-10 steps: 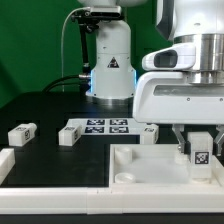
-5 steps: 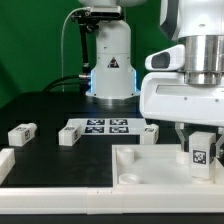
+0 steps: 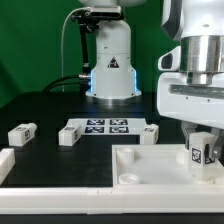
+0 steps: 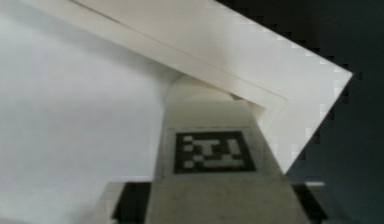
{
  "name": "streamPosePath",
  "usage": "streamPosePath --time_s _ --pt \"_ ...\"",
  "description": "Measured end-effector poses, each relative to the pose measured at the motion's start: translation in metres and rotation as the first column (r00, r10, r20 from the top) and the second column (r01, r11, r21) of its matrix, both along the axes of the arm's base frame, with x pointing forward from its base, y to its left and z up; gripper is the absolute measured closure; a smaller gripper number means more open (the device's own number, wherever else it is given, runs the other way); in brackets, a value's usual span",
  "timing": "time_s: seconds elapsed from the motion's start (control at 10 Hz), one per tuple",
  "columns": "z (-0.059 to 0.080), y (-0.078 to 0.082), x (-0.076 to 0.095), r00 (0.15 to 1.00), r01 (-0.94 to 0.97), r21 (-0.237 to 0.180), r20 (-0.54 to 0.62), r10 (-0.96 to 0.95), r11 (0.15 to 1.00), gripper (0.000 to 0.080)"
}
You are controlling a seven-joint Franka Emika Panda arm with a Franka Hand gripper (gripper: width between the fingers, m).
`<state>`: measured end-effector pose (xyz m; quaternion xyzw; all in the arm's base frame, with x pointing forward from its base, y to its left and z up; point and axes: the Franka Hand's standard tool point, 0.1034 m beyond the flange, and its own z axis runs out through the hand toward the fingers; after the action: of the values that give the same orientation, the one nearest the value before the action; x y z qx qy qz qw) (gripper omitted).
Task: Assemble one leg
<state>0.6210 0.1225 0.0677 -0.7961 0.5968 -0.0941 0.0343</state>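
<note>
End effector (image 3: 200, 143) apparently grips leg (image 3: 199, 154).

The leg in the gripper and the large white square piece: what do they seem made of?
The leg: probably hard white plastic, matte, with a printed black-and-white tag. The square piece: likely the same matte white plastic; crisp edges, no grain.

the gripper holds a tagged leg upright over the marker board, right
No. The gripper does hold a tagged leg upright, but over the large white square piece, not the marker board, as the exterior view shows.
</note>
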Motion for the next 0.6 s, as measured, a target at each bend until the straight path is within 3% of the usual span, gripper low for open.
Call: streamPosePath --time_s 0.4,0.5,0.6 --pt "-0.0007 0.0020 0.0002 0.930 0.366 0.096 0.002 -0.368 0.926 0.0508" --pt "-0.0009 0.0022 0.0001 0.930 0.365 0.096 0.001 -0.367 0.926 0.0508" --pt "-0.0011 0.0023 0.0000 0.940 0.340 0.092 0.002 -0.341 0.936 0.0421"
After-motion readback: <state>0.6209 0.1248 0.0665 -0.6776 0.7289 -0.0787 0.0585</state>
